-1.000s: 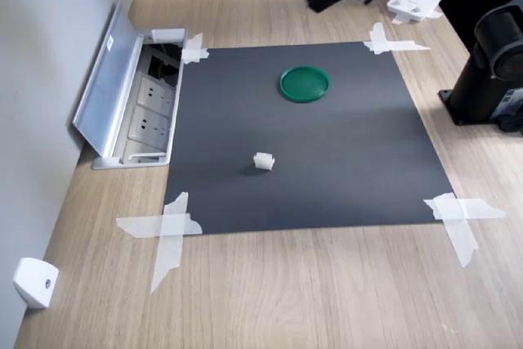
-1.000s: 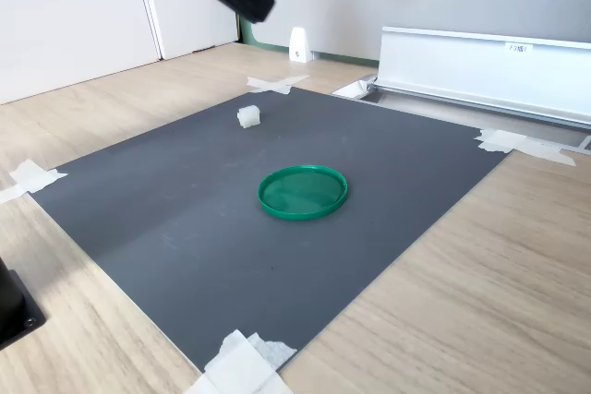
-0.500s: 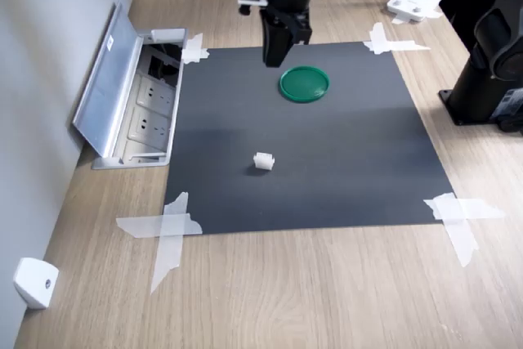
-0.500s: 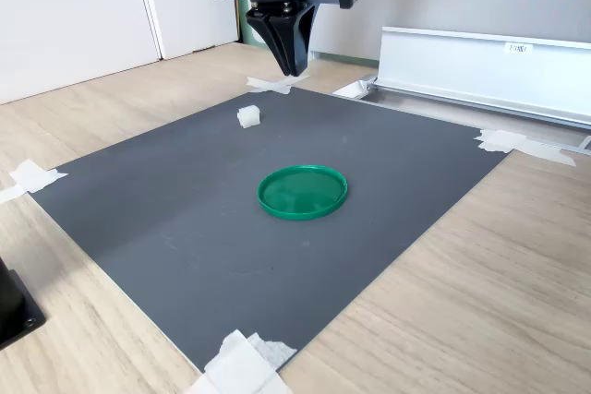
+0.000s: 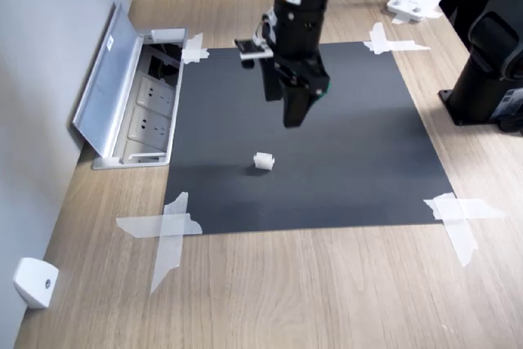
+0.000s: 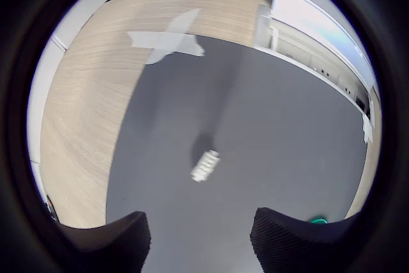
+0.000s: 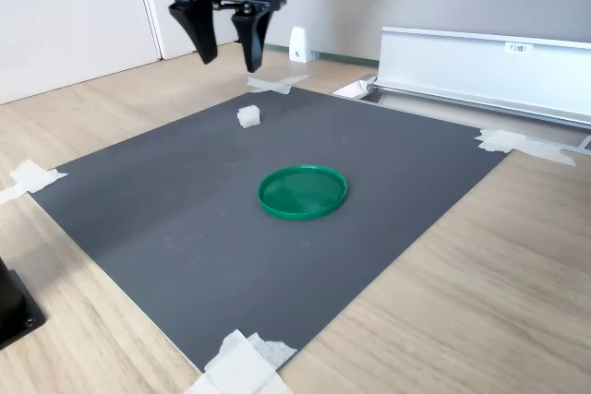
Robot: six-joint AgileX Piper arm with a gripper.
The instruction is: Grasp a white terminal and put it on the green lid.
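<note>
The white terminal (image 5: 263, 161) (image 7: 247, 116) (image 6: 205, 165) lies on the dark mat, a small ribbed block well apart from the green lid (image 7: 302, 192). In the first exterior view the arm covers the lid; the wrist view shows only a sliver of it (image 6: 317, 220). My gripper (image 5: 286, 105) (image 7: 228, 51) (image 6: 201, 242) hangs above the mat between lid and terminal, pointing down. Its fingers (image 6: 287, 234) are spread open with nothing between them, and the terminal sits a little ahead of them in the wrist view.
The dark mat (image 5: 359, 161) is taped at its corners with white strips (image 5: 167, 230). A floor socket box with a raised silver lid (image 5: 114, 87) (image 7: 480, 66) borders one edge. A white wedge piece (image 5: 34, 282) and a black arm base (image 5: 490, 63) stand off the mat.
The arm has swung in over the mat and moved from the lid's far side toward the terminal. Its fingers, together earlier, have opened.
</note>
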